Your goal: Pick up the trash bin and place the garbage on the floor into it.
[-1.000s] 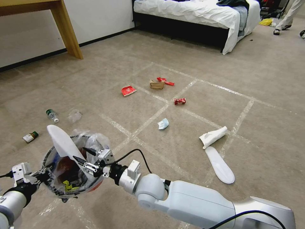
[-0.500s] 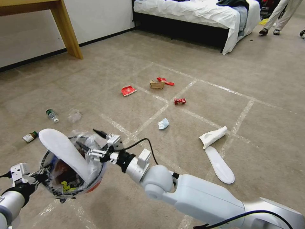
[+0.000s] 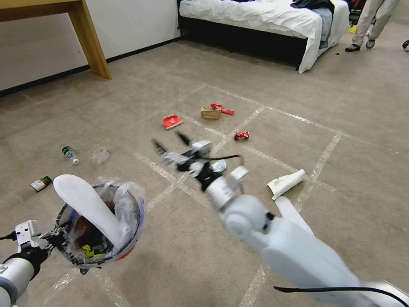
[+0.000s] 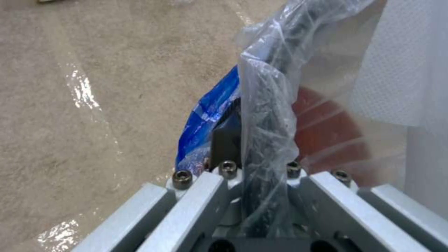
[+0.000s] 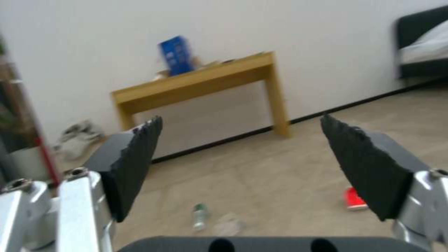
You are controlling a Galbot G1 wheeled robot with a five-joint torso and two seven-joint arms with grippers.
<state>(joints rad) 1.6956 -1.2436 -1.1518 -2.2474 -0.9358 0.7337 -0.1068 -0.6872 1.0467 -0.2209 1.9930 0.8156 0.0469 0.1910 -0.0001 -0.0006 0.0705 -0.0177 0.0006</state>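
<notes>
The red trash bin (image 3: pixel 123 251) with its clear liner hangs at the lower left. My left gripper (image 3: pixel 55 238) is shut on its rim (image 4: pixel 268 105). A white slipper (image 3: pixel 87 204) stands slanted in the bin, and its fabric (image 4: pixel 401 70) shows beside the liner. My right gripper (image 3: pixel 170 143) is open and empty above the floor (image 3: pixel 358 106), to the right of the bin and beyond it. Its fingers (image 5: pixel 135 164) are spread wide. On the floor lie a blue mask (image 3: pixel 220 167), white paper (image 3: pixel 285 182), another slipper (image 3: pixel 294 213), red wrappers (image 3: pixel 241 135), brown paper (image 3: pixel 210 113), a flattened red can (image 3: pixel 172 121) and two bottles (image 3: pixel 70 154).
A wooden table (image 3: pixel 91 40) stands against the wall at the far left, seen also in the right wrist view (image 5: pixel 201 80). A bed (image 3: pixel 264 17) with white sheets fills the back. Tape lines cross the carpet between the litter.
My right gripper has let go of the white slipper, which now leans in the bin. The right arm has swung up and to the right, away from the bin.
</notes>
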